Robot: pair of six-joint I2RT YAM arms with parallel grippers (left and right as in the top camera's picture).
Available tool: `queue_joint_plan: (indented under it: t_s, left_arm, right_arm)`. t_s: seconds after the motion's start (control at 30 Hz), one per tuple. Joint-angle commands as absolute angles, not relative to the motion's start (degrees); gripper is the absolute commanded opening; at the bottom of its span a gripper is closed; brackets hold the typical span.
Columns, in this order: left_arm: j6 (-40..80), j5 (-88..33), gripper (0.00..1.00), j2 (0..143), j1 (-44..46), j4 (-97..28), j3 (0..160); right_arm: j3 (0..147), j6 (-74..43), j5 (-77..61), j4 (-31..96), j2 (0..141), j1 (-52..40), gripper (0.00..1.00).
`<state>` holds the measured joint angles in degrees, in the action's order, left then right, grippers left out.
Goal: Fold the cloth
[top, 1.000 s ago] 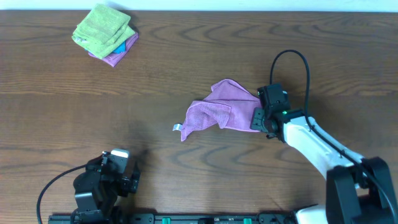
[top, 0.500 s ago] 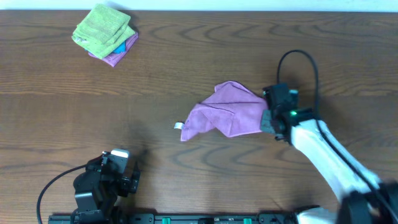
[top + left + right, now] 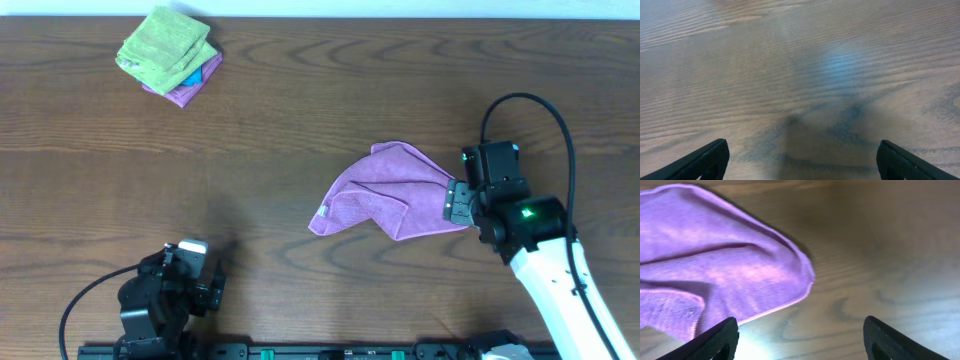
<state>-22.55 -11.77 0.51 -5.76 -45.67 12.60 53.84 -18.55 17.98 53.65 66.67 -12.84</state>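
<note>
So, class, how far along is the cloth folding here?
Done: little; the cloth lies rumpled, one part lapped over, no neat fold. In hand: nothing; the right gripper stands open beside its edge, the left gripper open, away from it. Left: flatten it and fold.

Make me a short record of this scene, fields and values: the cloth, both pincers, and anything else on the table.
cloth: lilac, rumpled, partly lapped over itself, lying on the table right of centre
right pincer: open, at the cloth's right edge, not clamping it
left pincer: open, empty, over bare wood
pile: green on top, blue and purple under it, far left corner
fold: not yet done
</note>
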Motion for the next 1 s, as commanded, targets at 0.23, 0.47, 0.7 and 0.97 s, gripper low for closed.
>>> queue_joint_plan:
  t_s: [0.23, 0.47, 0.7, 0.97]
  left_arm:
    - [-22.74, -11.42, 0.95, 0.21, -5.43, -47.55, 10.66]
    - [-22.74, -11.42, 0.95, 0.21, -5.43, -47.55, 10.66]
    - [-22.74, -11.42, 0.95, 0.21, -5.43, -47.55, 10.66]
    - [-22.72, -11.42, 0.95, 0.21, -5.43, -47.55, 10.66]
  right_arm:
    - [48.88, -7.79, -4.45, 44.93, 71.20, -12.40, 0.79]
    - [42.24, -5.30, -16.32, 29.71, 81.23, -12.38, 0.79]
    - [42.09, -4.40, -21.93, 22.61, 90.28, -12.40, 0.72]
    - [42.17, -4.43, -23.05, 21.63, 91.64, -12.40, 0.02]
